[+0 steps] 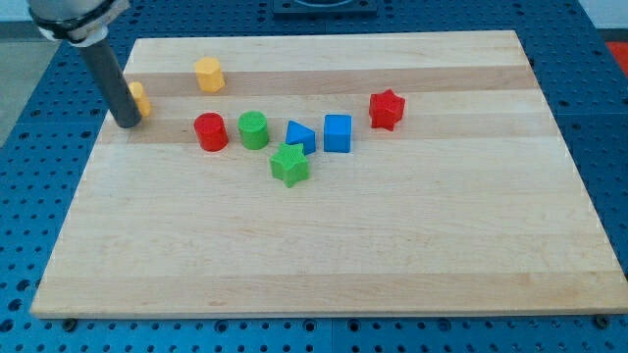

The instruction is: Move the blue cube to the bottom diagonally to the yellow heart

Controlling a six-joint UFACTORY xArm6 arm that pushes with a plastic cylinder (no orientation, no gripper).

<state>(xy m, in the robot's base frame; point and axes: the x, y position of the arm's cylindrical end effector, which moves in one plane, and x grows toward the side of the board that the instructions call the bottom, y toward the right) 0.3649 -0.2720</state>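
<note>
The blue cube (338, 133) sits near the board's middle, toward the view's top. A yellow block (139, 99), partly hidden behind my rod, lies at the view's left; its shape cannot be made out. Another yellow block (208, 74), hexagon-like, lies near the view's top. My tip (127, 123) rests on the board at the view's left, touching or just left of the partly hidden yellow block and far left of the blue cube.
A red cylinder (210, 131), a green cylinder (253, 129), a blue triangle (300, 136) and a green star (289, 164) lie in a cluster left of the blue cube. A red star (387, 109) lies to its right. The wooden board (334, 255) sits on a blue perforated surface.
</note>
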